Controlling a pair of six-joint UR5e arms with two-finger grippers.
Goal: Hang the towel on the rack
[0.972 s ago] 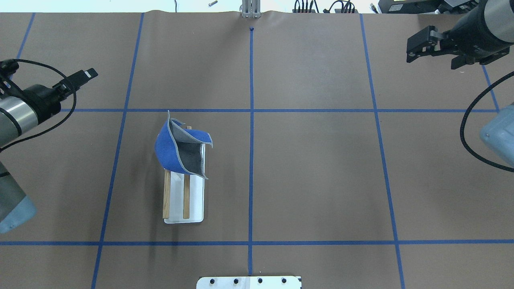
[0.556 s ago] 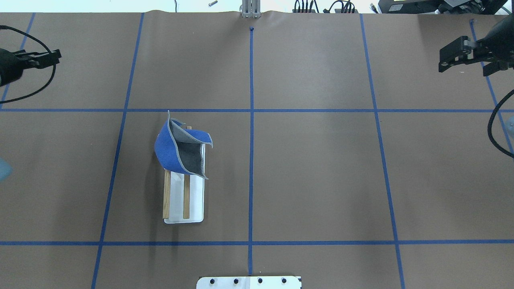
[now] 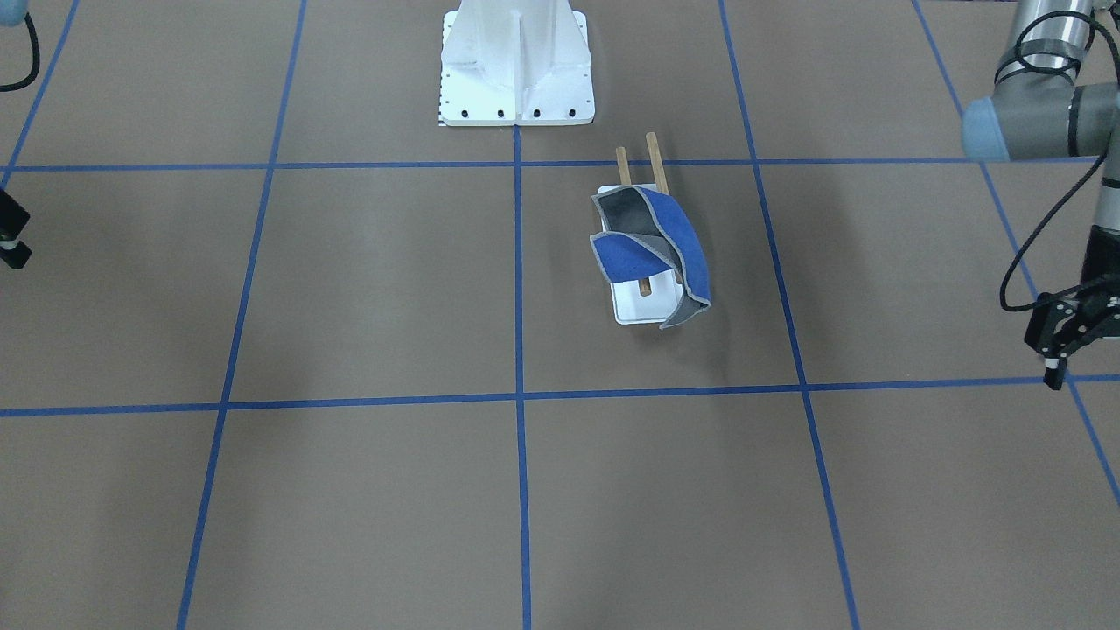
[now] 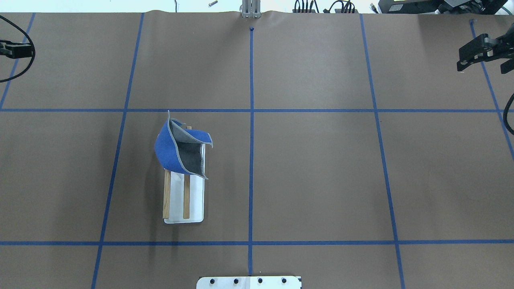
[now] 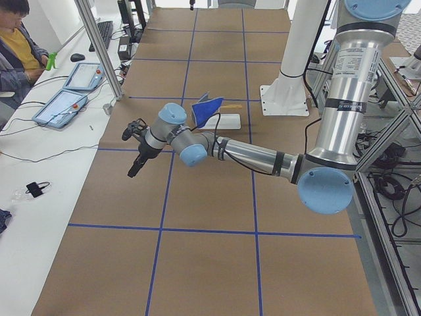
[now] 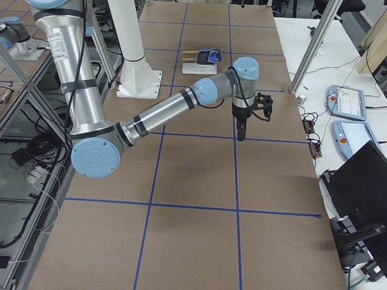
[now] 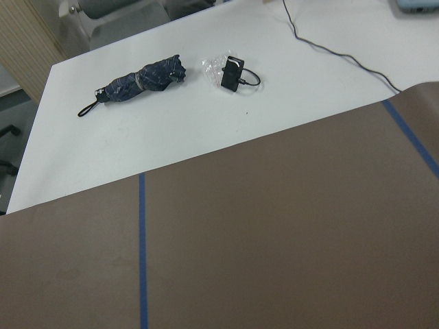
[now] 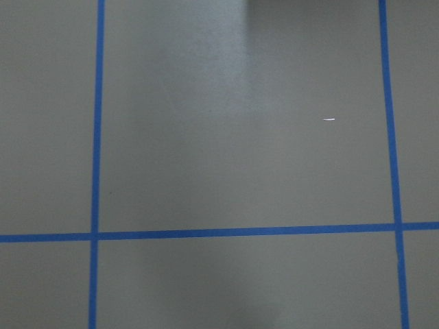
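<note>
We find the towel (image 4: 165,149) left of centre in the overhead view. It is thrown over the upper end of the rack (image 4: 195,200) and rests on both dowels (image 4: 186,197). It lies bunched rather than flat: the blue side faces the left and the grey side shows in the middle. One corner hangs past the right edge of the white base, so the hanging seems done, though untidy.

The left gripper (image 3: 1067,350) is at the right edge of the front view, its jaws apart and holding nothing. The right gripper (image 4: 482,67) is in the upper right corner of the overhead view, wide and empty too. We judge both arms are still drawing back so that the rack is free.
</note>
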